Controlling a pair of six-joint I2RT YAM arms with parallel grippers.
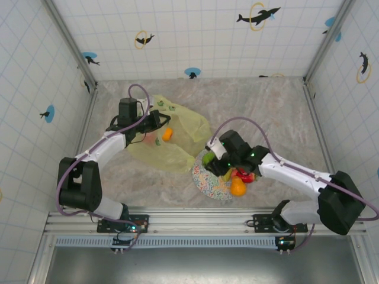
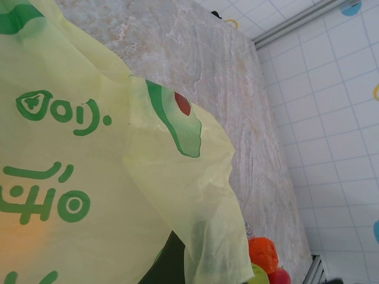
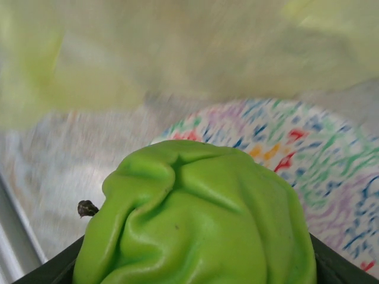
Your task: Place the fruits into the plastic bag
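Top external view, mid-task: the right pincer [image 1: 211, 161] is closed round a green fruit [image 1: 207, 157] at the far-left rim of the speckled plate [image 1: 203, 183], just beside the near edge of the plastic bag [image 1: 177, 145]. In the right wrist view the green skin is creased and dented between the dark fingers [image 3: 50, 272]. This suggests the toy is soft, light and hollow. A gentle hold across its widest part looks enough, and a harder squeeze could pop it free.

The left pincer [image 1: 156, 122] sits at the bag's far-left edge. In the left wrist view the film drapes over one finger [image 2: 166, 266], but whether the jaws are pinched on it cannot be told. Thin and crinkly, the bag will likely sag and fold shut unless its rim is held up.

One orange fruit [image 1: 167, 134] lies at the bag, seemingly inside, and a warm glow shows through the film in the left wrist view. On the plate lie a second orange fruit [image 1: 237, 187] and a red fruit [image 1: 244, 176]. Both bag and plate rest on the marbled bench [image 1: 266, 112].
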